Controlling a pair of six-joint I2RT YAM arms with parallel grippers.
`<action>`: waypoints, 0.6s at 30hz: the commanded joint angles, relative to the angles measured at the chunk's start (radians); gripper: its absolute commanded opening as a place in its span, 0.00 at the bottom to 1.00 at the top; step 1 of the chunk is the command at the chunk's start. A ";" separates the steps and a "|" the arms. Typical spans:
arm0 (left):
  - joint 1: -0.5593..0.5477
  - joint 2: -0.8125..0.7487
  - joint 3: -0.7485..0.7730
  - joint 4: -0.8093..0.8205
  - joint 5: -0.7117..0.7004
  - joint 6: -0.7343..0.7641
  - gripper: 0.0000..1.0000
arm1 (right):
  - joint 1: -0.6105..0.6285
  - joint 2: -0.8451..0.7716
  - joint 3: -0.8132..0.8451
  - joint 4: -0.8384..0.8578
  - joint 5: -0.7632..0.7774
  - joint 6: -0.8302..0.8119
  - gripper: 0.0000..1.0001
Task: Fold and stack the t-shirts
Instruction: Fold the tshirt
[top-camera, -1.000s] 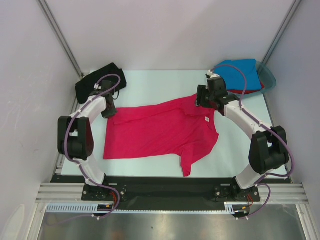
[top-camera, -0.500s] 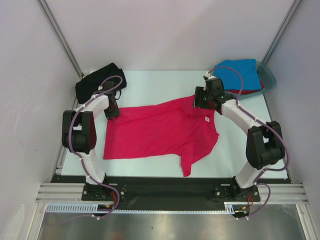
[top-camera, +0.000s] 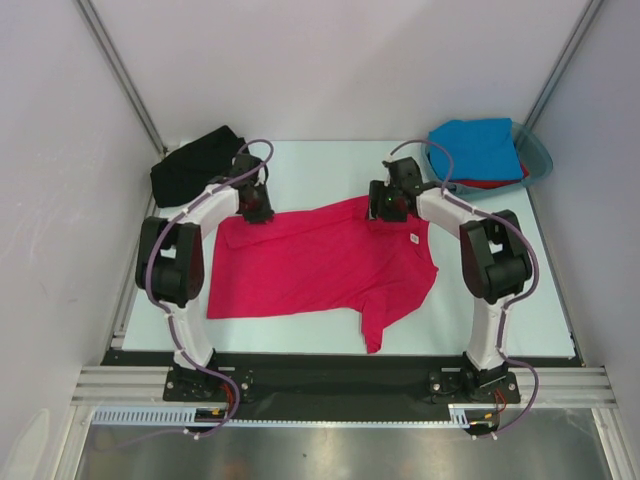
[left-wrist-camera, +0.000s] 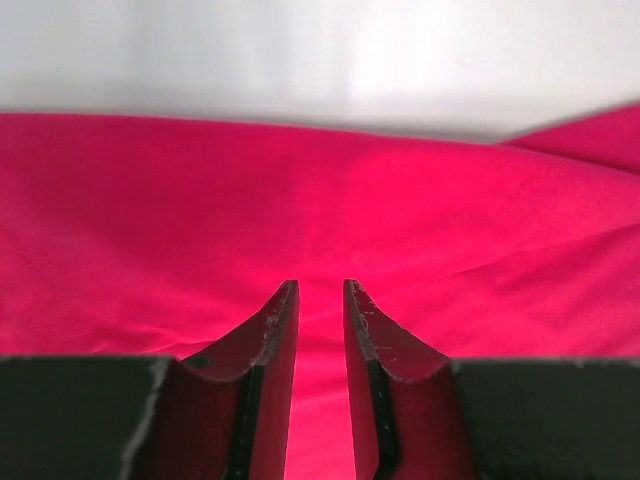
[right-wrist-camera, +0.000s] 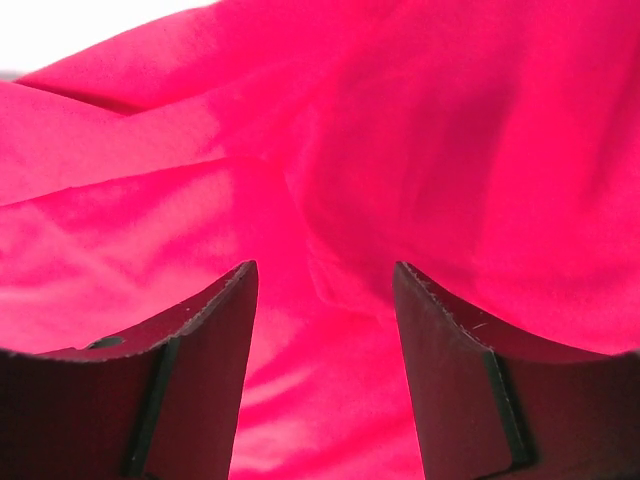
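The crimson-pink t-shirt (top-camera: 320, 265) lies spread flat in the middle of the table, its white neck label (top-camera: 412, 238) at the right. My left gripper (top-camera: 255, 208) is low over the shirt's far left edge, jaws only a little apart, with pink cloth (left-wrist-camera: 320, 200) showing between and beyond them. My right gripper (top-camera: 386, 208) is low over the far right edge near the collar, jaws wide apart over folds of cloth (right-wrist-camera: 330, 180). The black t-shirt (top-camera: 190, 165) lies bunched at the far left corner. The bright blue t-shirt (top-camera: 480, 148) lies on the red one (top-camera: 497, 183).
The translucent teal tub (top-camera: 537, 158) sits at the far right corner under the blue and red shirts. The table's pale surface (top-camera: 320, 170) shows behind the pink shirt. White walls and metal posts close in both sides.
Both grippers have moved inward along the shirt's far edge, the left one to the right and the right one to the left. The shirt's far left corner has shifted slightly.
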 joint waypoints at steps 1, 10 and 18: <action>-0.019 0.028 0.036 0.037 0.038 -0.014 0.30 | 0.045 0.039 0.087 -0.041 0.065 -0.085 0.62; -0.029 0.075 0.031 0.059 0.047 -0.018 0.30 | 0.165 0.133 0.139 -0.103 0.447 -0.243 0.61; -0.032 0.075 0.026 0.060 0.044 -0.015 0.30 | 0.211 0.170 0.125 -0.052 0.726 -0.292 0.47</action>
